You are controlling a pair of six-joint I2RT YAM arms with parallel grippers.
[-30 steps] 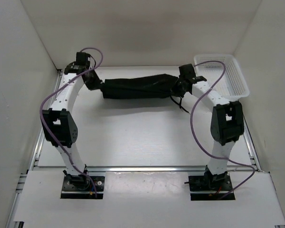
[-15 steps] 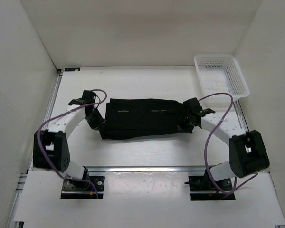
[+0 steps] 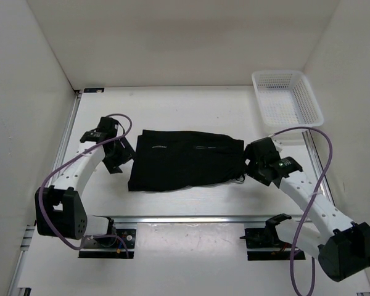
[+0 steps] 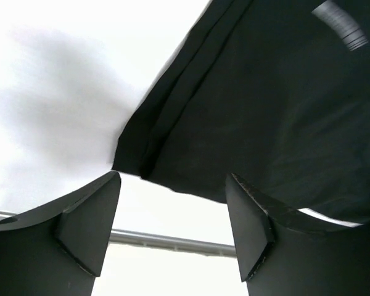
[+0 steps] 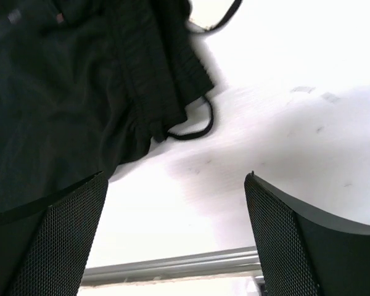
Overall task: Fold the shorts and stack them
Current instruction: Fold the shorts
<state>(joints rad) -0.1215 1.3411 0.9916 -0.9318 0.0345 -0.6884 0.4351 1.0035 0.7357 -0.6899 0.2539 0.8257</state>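
Both arms had let go of the shorts point(image 3: 185, 159), which lay folded flat at mid table point(image 3: 172, 111). The left end effector point(image 4: 172, 180) and right end effector point(image 5: 176, 177) stood spread and empty, just beside either end. Judgement: this fold was laid; stacking remained.

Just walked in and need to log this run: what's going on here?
Black shorts lie flat on the table, between a robot's two grippers. The left gripper is open at their left end, the right gripper open at their right end; neither grips the cloth. A white basket stands at the far right corner.
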